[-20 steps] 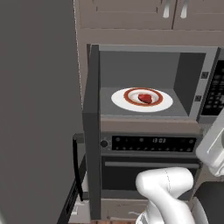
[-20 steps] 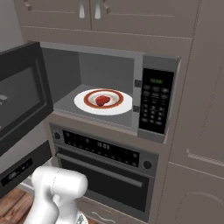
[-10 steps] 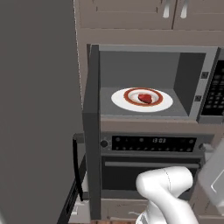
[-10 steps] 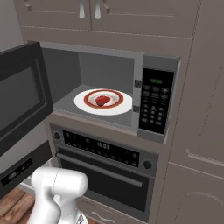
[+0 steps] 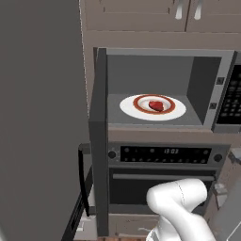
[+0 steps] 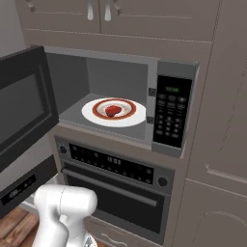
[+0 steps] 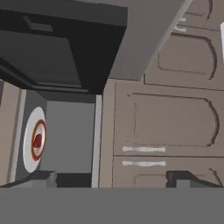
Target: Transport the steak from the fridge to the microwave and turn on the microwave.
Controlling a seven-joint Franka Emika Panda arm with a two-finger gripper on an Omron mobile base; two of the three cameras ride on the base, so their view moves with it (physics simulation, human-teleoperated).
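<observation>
The microwave [image 5: 160, 75] stands open, its door [image 5: 99, 141] swung out to the left and seen edge-on. Inside, the steak [image 5: 156, 105] lies on a white red-rimmed plate [image 5: 129, 106] on the microwave floor. From the right, the steak [image 6: 113, 110] is in the cavity, the door [image 6: 21, 106] hangs open at the left, and the black keypad [image 6: 171, 118] is at the right. In the rolled hand view my gripper [image 7: 113, 179] is open and empty, well back from the microwave, with the steak [image 7: 38, 141] far off at lower left.
An oven with a clock display [image 5: 164, 153] sits right under the microwave. Wooden cabinet doors [image 6: 103, 14] are above, and a tall cabinet panel [image 6: 222, 120] is to the right. A tall plain grey face [image 5: 42, 117] rises left of the door. My white arm [image 5: 181, 207] crosses the foreground.
The white arm part at the right edge of the left base view has sunk lower. The steak, plate and microwave door have not moved.
</observation>
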